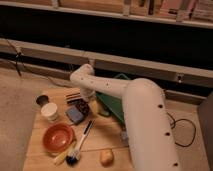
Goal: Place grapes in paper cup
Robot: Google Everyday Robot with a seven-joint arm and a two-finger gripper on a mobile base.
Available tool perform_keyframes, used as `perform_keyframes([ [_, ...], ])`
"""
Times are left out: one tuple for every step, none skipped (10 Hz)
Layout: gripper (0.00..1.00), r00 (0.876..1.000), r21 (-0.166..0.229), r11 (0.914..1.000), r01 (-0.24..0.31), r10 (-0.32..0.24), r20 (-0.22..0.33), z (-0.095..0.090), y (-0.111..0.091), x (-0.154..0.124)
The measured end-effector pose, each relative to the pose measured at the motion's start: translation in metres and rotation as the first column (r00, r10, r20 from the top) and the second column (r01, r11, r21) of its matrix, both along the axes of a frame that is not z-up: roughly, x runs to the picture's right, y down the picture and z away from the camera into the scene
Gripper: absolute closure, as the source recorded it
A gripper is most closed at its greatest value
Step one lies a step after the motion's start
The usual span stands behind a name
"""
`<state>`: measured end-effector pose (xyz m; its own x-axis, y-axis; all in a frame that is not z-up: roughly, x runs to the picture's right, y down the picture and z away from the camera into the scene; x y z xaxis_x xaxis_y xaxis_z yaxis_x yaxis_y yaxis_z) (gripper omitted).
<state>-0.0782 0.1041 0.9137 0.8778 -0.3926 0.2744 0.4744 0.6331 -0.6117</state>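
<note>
A: What sits toward the worktop's (pixel 107 137) left edge?
B: The paper cup (pixel 49 111), near the back-left corner.

A: And the grapes (pixel 82 106)?
B: Right of it, mid-worktop toward the back edge, under the gripper (pixel 88 99); the jaws' state cannot be told.

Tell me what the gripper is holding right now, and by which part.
It cannot be told. The gripper is down right over the grapes, beside the blue-grey block, but the arm hides any contact. The paper cup stands apart to the left.
</note>
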Motion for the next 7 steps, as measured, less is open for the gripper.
perform_keyframes([
  [0.20,1.000,0.004,1.0000,0.004,-0.004,0.008,0.001,-0.002,0.000],
  [0.20,1.000,0.010,0.9999,0.010,-0.010,0.022,0.002,-0.005,-0.003],
  [0.20,0.999,0.013,0.9998,0.014,-0.014,0.034,0.004,-0.006,-0.005],
  [0.20,0.999,0.016,0.9998,0.012,-0.013,0.048,0.005,-0.007,-0.009],
  [0.20,0.998,0.018,0.9998,0.008,-0.009,0.060,0.006,-0.007,-0.011],
  [0.20,0.998,0.019,0.9998,0.001,-0.002,0.070,0.007,-0.008,-0.012],
  [0.20,0.997,0.019,0.9998,-0.010,0.009,0.083,0.008,-0.009,-0.014],
])
